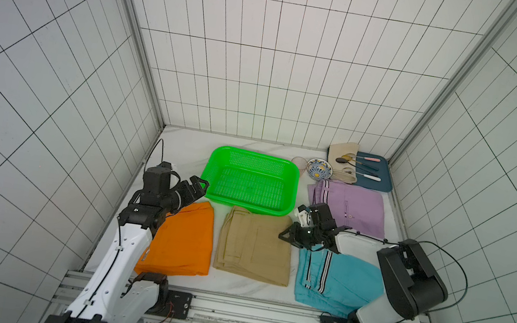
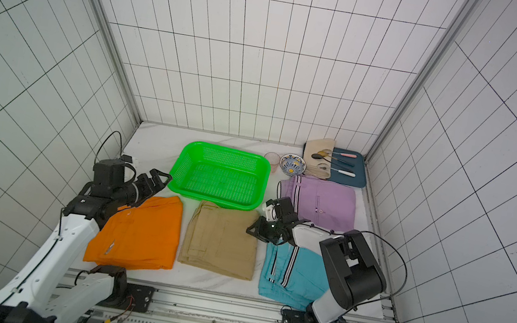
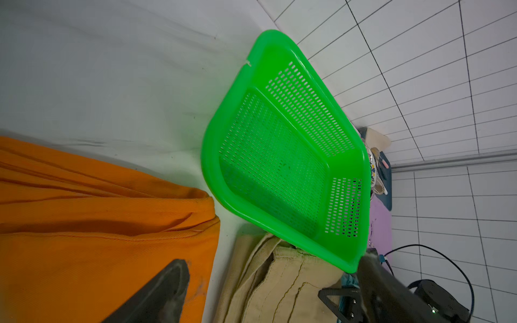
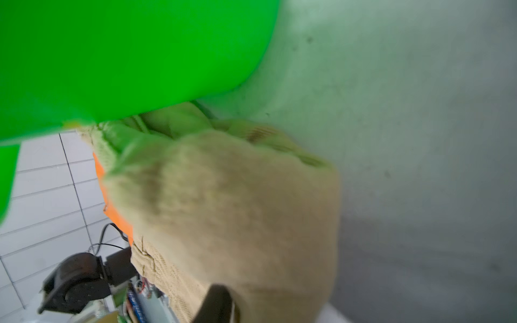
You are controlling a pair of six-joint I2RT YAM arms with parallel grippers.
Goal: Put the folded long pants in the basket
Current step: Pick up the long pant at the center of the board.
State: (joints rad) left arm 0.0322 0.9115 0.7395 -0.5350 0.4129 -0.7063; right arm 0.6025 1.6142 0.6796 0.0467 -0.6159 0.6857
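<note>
Tan pants [image 4: 237,209] crowded the right wrist lens, blurred and bunched. Behind them was the wall of the green basket [image 4: 126,56], out of focus, with a sliver of orange pants [image 4: 119,221] past the fold. Only one dark finger [image 4: 215,302] showed at that frame's edge; its partner was buried under cloth.

In both top views the right gripper [image 1: 283,237] sat at the tan pants' right edge, tips drawn to a point. As near as could be judged, the jaws were closed on the cloth. The right arm covered part of the light blue pants [image 1: 336,282], and its wrist hid a near corner of the lilac pants [image 1: 352,206].

The left gripper [image 1: 197,187] hung over the orange pants' far corner, just beside the basket's near-left corner. Contact with the rim could not be judged. In the left wrist view its fingers [image 3: 165,293] were splayed wide, gripping nothing. That frame cut off the orange pants, and the lilac pair showed only as a thin strip beyond the basket.

All four pants lay on the white table [image 1: 181,149], outside the basket. The basket's near rim overlapped the tan pants' far edge.

In the far right corner were a dark blue tray [image 1: 384,176], a beige cloth [image 1: 340,149] with spoons, a patterned bowl [image 1: 319,171] and a pinkish cup [image 1: 299,163]. All were small, their details unclear.
</note>
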